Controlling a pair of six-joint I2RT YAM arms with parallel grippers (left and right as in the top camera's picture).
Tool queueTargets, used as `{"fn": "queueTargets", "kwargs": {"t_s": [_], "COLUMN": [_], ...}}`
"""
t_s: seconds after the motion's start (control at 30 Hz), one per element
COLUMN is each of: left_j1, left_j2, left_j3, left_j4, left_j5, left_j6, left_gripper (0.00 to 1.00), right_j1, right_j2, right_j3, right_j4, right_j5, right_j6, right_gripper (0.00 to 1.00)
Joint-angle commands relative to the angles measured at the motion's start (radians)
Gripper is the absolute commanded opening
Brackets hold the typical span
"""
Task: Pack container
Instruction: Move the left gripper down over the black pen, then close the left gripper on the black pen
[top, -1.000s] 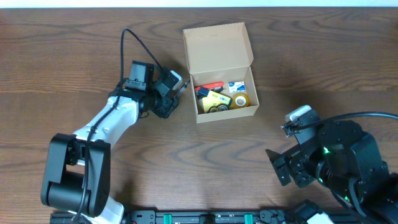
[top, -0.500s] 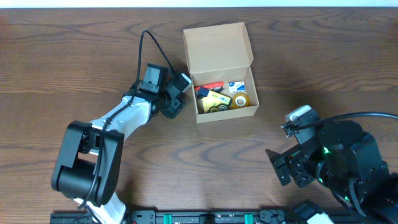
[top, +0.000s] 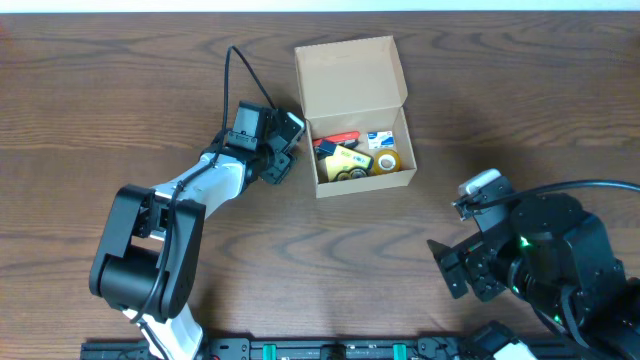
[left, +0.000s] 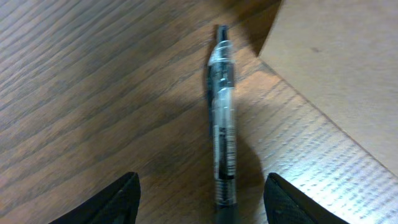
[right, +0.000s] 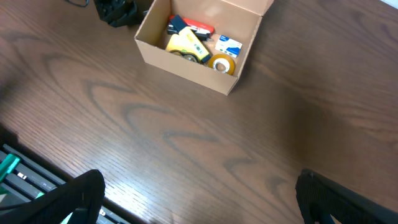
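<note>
While the right gripper (top: 447, 268) hangs wide open and empty at the near edge, the left gripper (left: 200, 198) straddles the pen (left: 222, 124) lying flat on the table (left: 93, 93), jaws part open. It should, I judge, sink low and close squarely across the barrel, then lift clear before crossing the side wall of the open container (left: 336, 68), just beyond the pen's tip.

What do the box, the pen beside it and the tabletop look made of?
Box: plain tan cardboard, matte, creased at the lid hinge. Pen: likely clear plastic barrel, glossy glints, dark core showing through. Tabletop: dark wood grain with slight sheen; solid wood or laminate, cannot tell.
</note>
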Motion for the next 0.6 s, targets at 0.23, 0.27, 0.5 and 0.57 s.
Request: {"fn": "queueTargets", "kwargs": {"t_s": [0.23,0.27,0.5,0.57], "left_j1": [0.002,0.002,0.003,0.005], "left_j2": [0.063,0.069,0.087,0.087], "left_j3": [-0.003,-0.003,-0.003,-0.003], "left_j4": [0.004,0.004,0.017,0.022], "left_j5": [-0.051,-0.053,-0.177,-0.207], "left_j6": [-0.072,-0.072,-0.143,-0.152], "left_gripper": [0.61,0.60,0.59,0.59], "right_j1": [-0.017,-0.017,-0.017,-0.017], "right_j2": [-0.002,-0.002,-0.002,-0.002], "right_j3": [0.000,0.000,0.000,0.000], "right_j4": [0.000,0.000,0.000,0.000], "right_j5": [0.011,0.011,0.011,0.011], "right_j6": [0.014,0.014,0.014,0.014], "right_gripper": [0.99,0.99,0.99,0.99]}}
